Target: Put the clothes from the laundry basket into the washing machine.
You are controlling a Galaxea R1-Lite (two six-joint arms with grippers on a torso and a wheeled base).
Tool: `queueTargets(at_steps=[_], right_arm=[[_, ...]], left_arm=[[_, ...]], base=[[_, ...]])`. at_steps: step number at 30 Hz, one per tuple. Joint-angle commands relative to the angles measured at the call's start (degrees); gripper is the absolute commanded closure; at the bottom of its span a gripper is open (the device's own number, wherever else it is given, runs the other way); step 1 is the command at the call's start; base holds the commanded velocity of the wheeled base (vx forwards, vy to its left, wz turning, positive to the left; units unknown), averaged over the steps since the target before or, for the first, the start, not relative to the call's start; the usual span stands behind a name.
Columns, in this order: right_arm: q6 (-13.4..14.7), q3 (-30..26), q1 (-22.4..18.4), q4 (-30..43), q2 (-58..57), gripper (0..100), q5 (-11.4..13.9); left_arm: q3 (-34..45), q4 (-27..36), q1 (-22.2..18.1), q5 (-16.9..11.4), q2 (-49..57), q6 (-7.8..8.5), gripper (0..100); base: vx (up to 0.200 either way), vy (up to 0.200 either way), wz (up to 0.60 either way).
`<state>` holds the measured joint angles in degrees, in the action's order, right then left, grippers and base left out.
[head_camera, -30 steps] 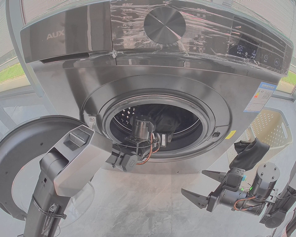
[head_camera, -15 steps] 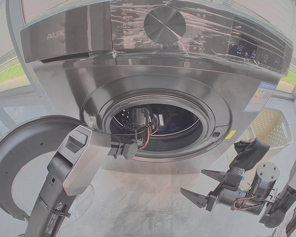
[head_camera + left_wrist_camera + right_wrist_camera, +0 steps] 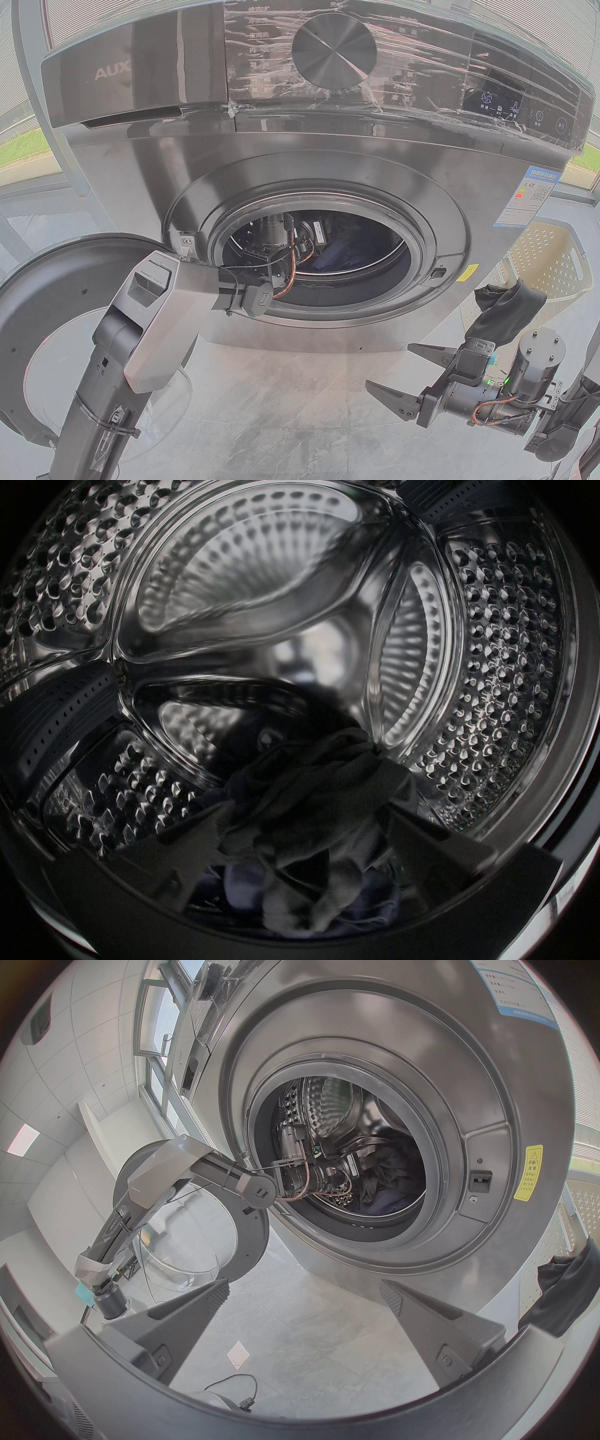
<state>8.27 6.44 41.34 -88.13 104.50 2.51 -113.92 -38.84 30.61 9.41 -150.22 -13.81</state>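
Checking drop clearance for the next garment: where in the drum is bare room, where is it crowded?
Free: the perforated steel drum's back and side walls above the dark clothes pile; the grey floor between dark grey washing machine and right gripper. Crowded: the drum bottom at the door, where the pile sits between the left gripper's open jaws.

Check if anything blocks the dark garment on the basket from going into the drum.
Yes: between the dark garment and the drum, the left arm lies through the washing machine opening, left gripper inside. The open door stands aside.
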Motion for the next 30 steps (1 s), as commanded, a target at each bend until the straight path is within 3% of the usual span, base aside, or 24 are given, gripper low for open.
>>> queueTargets(at_steps=[1,4,11,16,22,26,30], right_arm=[[0.1,-0.1,-0.2,0.0,0.0,0,0.0],[0.1,0.0,0.0,0.0,0.0,0,0.0],[0.1,-0.2,0.1,0.0,-0.3,0,-0.1],[0.0,-0.5,0.1,0.0,-0.7,0,-0.1],[0.0,-0.9,0.1,0.0,-0.7,0,-0.1],[0.0,-1.7,0.1,0.0,-0.7,0,-0.1],[0.0,-2.7,-0.2,0.0,-2.2,0,-0.1]], left_arm=[[11.7,2.5,3.0,0.3,9.1,-0.78,0],[16.6,2.0,3.9,0.5,11.8,-0.34,0],[31.7,0.9,6.9,0.6,20.0,4.06,0],[42.0,-6.0,8.6,0.7,21.9,7.13,0],[55.5,-14.2,10.7,0.5,25.2,8.80,0],[63.5,-19.2,13.2,-0.3,27.9,8.80,0],[71.0,-24.0,15.3,-1.7,32.2,7.57,0]], base=[[0.000,0.000,0.00],[0.000,0.000,0.00],[0.000,0.000,0.00],[0.000,0.000,0.00],[0.000,0.000,0.00],[0.000,0.000,0.00],[0.000,0.000,0.00]])
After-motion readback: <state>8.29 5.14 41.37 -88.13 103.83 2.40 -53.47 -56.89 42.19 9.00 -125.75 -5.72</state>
